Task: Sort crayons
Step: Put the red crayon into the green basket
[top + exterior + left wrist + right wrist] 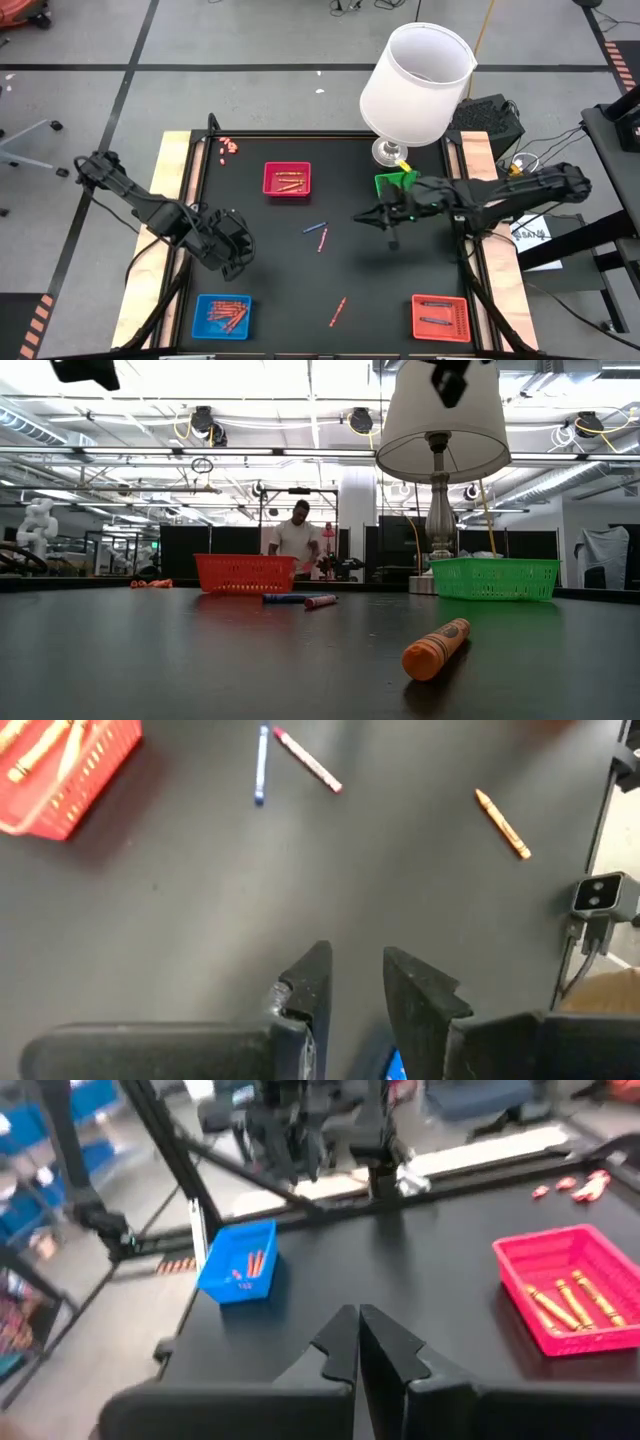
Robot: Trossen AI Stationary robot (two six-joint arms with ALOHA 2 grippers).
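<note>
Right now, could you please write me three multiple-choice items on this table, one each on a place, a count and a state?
1. Where is the green tray?
A. beside the lamp base
B. by the blue tray
C. table centre

2. How many loose crayons lie mid-table?
A. one
B. three
C. six

3. How is the right end effector?
A. wide open
B. shut, holding nothing
C. shut on a crayon

Answers:
1 A: it touches the lamp foot.
2 B: blue crayon, pink crayon, orange crayon.
3 B: fingers meet, nothing between.

loose crayons [321, 238] between trays [287, 180]
</note>
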